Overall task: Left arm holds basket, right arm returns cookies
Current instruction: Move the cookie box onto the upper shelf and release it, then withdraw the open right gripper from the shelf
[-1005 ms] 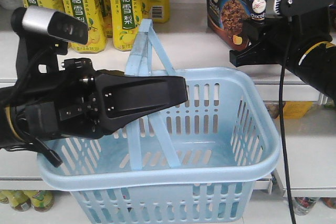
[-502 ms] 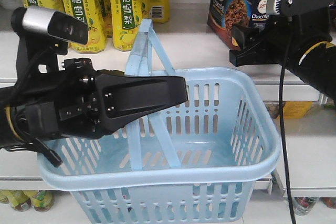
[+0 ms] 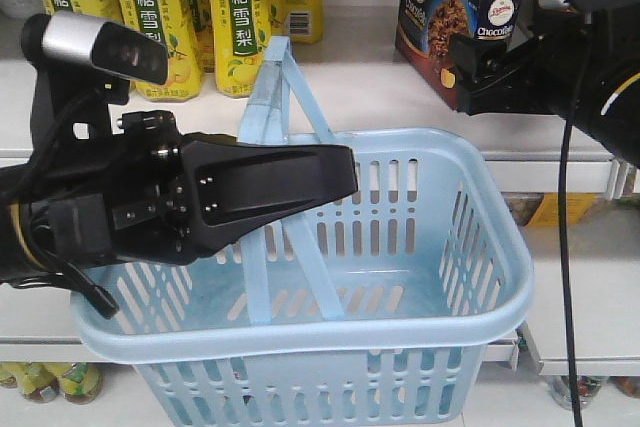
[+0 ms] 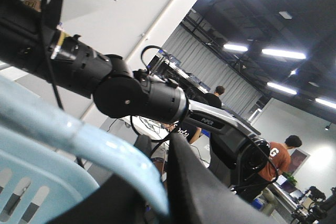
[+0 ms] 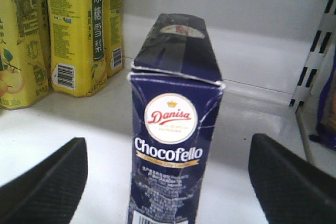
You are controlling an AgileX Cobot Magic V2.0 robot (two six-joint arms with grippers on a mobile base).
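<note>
Drawing the right gripper (image 5: 168,182), its pads spread wide of the cookies (image 5: 173,129), straight back suits this release, while the left gripper (image 3: 255,187) stays clamped on a basket (image 3: 400,247) handle; the navy Chocofello box, corners creased, stands upright on the shelf (image 5: 247,61) near yellow cartons (image 5: 79,30).

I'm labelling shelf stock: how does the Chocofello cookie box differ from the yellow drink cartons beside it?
The cookie box is dark navy with a round white logo; the yellow drink cartons carry dark green label strips with Chinese lettering. The box stands alone between the open right gripper fingers; the cartons stand packed in a row. The box's top edge looks creased; the cartons look neat. Both stand upright on the white shelf.
</note>
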